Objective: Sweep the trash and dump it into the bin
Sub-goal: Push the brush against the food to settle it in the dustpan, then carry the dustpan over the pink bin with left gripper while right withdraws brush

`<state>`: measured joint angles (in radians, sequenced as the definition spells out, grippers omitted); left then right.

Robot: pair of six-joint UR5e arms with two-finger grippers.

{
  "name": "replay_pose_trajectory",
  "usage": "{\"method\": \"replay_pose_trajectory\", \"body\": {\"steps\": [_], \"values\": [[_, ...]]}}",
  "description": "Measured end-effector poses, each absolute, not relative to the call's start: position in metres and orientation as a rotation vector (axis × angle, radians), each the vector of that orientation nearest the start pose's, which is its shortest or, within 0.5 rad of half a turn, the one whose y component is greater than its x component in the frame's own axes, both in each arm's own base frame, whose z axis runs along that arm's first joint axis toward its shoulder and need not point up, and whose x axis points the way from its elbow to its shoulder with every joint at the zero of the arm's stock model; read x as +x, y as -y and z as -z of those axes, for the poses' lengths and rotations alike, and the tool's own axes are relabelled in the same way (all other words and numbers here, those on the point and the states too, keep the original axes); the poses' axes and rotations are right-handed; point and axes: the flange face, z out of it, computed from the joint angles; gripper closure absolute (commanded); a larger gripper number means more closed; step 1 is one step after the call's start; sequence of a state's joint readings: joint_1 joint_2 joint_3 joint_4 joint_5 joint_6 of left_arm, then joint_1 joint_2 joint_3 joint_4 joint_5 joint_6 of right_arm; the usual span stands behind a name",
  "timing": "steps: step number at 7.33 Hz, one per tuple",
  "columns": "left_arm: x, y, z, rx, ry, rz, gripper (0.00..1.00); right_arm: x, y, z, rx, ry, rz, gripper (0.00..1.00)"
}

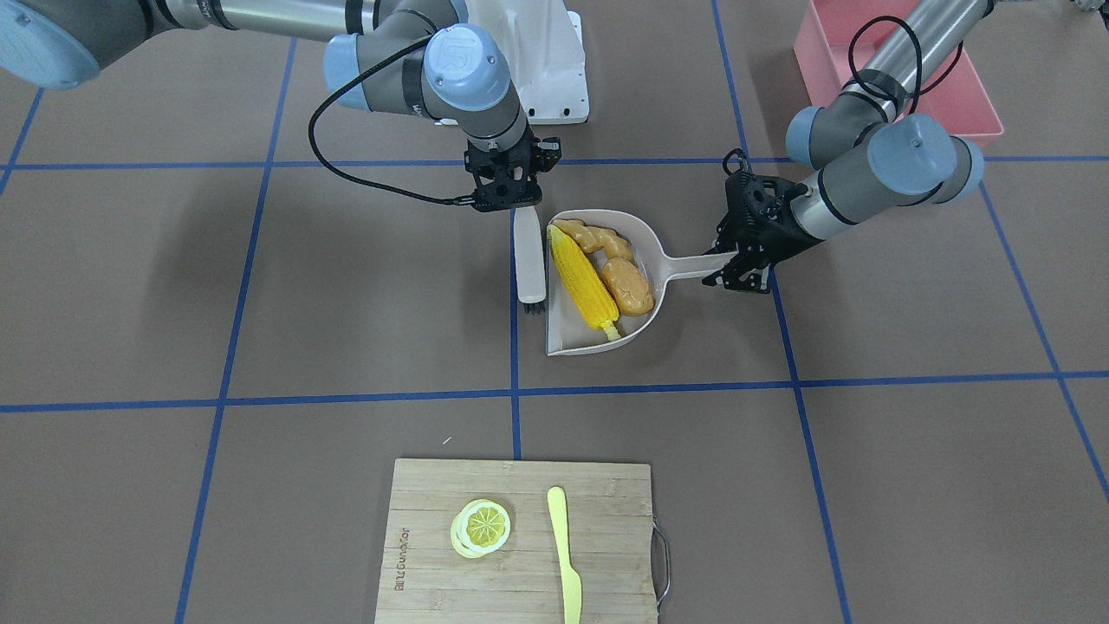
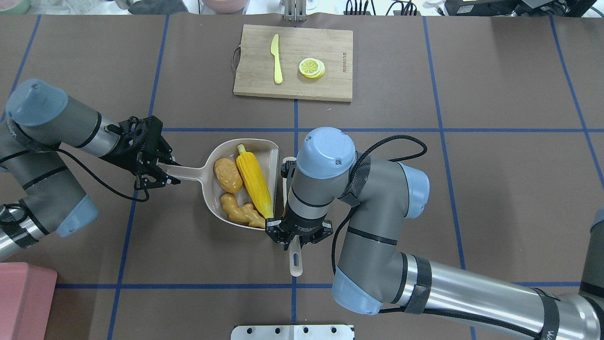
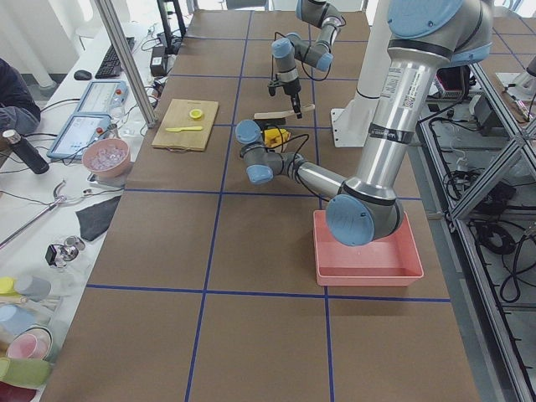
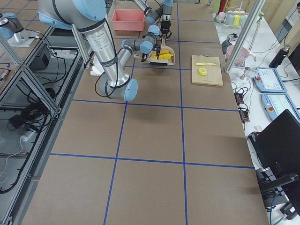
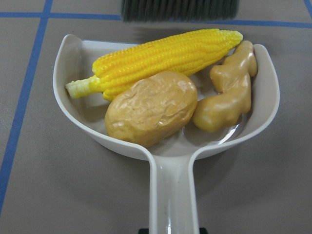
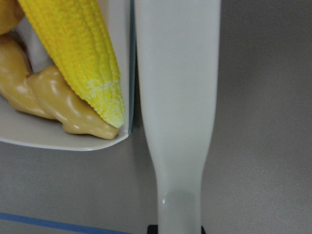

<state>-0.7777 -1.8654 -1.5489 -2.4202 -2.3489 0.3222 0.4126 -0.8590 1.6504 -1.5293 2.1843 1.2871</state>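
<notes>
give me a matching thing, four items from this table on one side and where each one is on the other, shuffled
Things:
1. corn cob
2. lemon slice
3. brush
4. dustpan handle

Places:
a. on the cutting board
b. held by the right gripper
c. lying in the dustpan
d. held by the left gripper

Pairs: 1-c, 2-a, 3-b, 4-d
</notes>
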Motion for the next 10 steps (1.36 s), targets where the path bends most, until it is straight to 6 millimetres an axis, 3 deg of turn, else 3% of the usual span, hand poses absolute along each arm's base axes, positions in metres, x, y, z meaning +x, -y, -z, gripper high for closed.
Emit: {"method": "replay_pose_trajectory", "body": {"steps": [10], "values": [[0.377,0.459,-0.391,1.057,-1.092,-1.347,1.00,-0.572,0.334,-0.197,-0.263,0.928,0.153,1.00]]}}
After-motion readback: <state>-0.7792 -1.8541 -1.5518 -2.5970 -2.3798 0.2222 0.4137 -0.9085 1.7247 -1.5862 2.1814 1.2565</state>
